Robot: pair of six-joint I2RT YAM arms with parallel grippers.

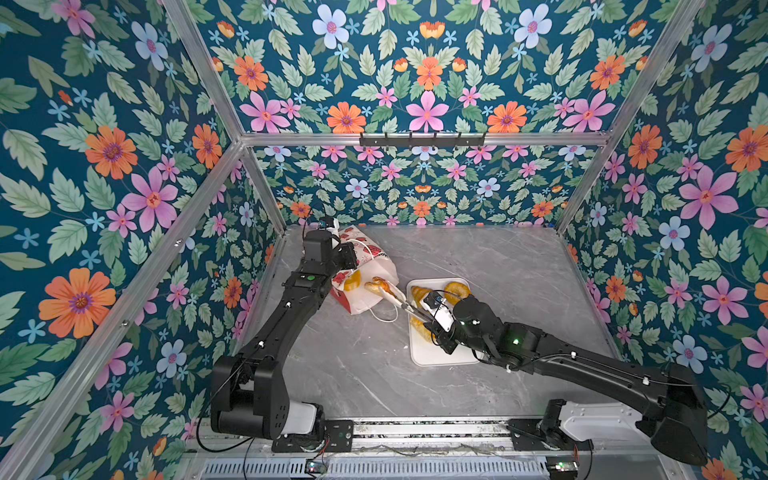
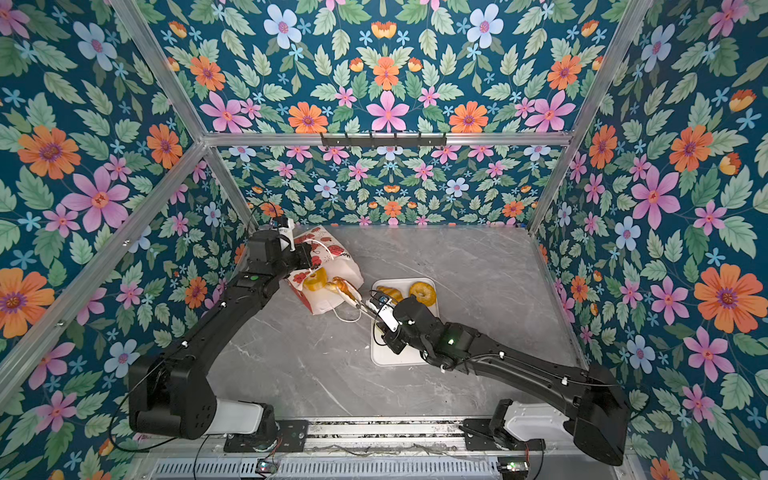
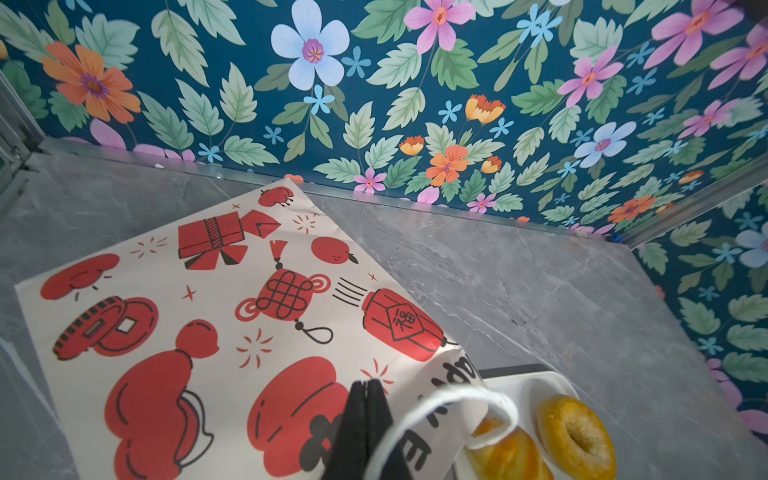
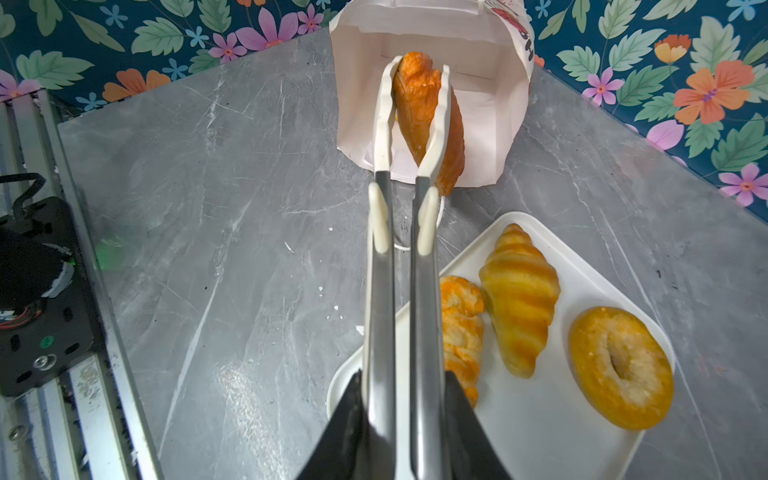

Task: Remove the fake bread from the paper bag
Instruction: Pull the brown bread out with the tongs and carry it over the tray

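The bag [image 3: 232, 291] lies on its side on the worktop [image 1: 498, 257]. The left tool [image 3: 365, 415], pressed together, rests against the bag's printed side. The right tool [image 4: 405, 415] clamps tongs [image 4: 380, 311], which pinch an orange-brown pastry [image 4: 419, 95] at the bag's mouth. A bagel [image 1: 353, 280] sits inside the bag. Beside the bag, the tray [image 4: 540, 415] holds a croissant [image 4: 519, 291], a second bagel [image 4: 621, 365] and a flaky pastry [image 4: 461, 324].

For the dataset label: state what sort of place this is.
Probably a robot test cell, not a kitchen: aluminium frame carrying floral wall panels, two arms bolted to a front rail, marble-look tabletop.
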